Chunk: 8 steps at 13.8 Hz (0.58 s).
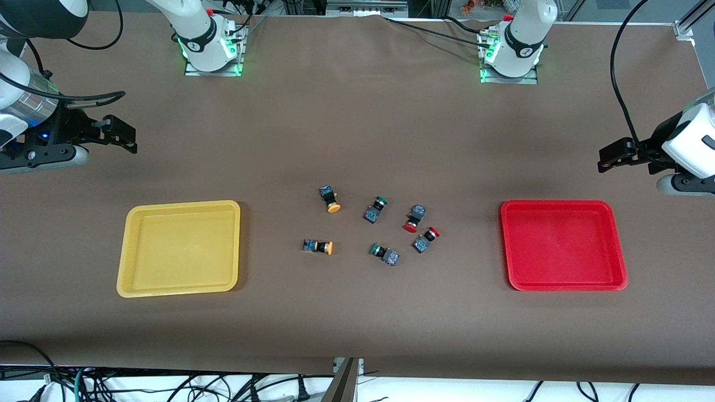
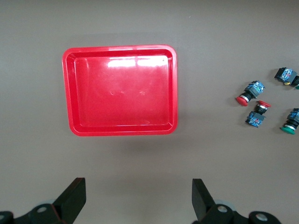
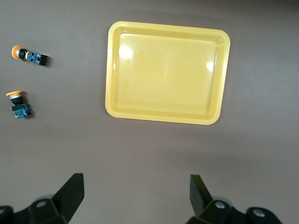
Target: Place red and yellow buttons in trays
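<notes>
Trays first: shallow yellow plastic tray (image 1: 179, 248) and matching red tray (image 1: 563, 245), both unfilled. Between them I log two yellow-capped buttons (image 1: 318, 246), two red-capped buttons (image 1: 425, 239), none sorted. Left gripper (image 2: 139, 198) and right gripper (image 3: 137, 196) wait above, fingers spread, holding nothing.

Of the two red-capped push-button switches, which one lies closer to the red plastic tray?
The red-capped switch nearer the front camera, its cap pointing toward the red plastic tray. The other red-capped switch lies farther from the tray and the camera, cap facing the camera.
</notes>
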Each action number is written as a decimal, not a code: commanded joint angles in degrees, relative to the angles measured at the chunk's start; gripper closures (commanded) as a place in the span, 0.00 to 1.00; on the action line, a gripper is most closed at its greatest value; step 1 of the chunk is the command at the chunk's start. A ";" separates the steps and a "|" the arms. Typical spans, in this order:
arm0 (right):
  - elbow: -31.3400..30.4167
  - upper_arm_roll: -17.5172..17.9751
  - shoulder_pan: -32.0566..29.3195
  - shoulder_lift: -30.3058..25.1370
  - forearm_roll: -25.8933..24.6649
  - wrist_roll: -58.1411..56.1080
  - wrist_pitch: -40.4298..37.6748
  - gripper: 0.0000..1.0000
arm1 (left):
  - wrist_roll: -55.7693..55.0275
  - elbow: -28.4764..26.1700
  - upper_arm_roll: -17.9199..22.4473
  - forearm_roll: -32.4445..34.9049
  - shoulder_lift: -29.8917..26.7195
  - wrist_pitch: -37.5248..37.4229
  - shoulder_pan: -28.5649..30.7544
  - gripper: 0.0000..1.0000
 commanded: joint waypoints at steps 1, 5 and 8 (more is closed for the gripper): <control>-2.56 0.19 -0.02 -2.29 -0.74 0.41 3.66 0.00 | -0.10 2.37 0.01 -1.23 1.17 -0.75 0.07 0.00; -3.01 0.18 -0.02 -2.91 -0.31 0.67 3.61 0.00 | -0.02 2.37 0.01 -1.23 1.17 -0.75 0.07 0.00; -2.22 0.36 0.25 -2.47 -0.39 0.58 3.61 0.00 | -0.02 2.37 0.01 -1.23 1.17 -0.75 0.07 0.00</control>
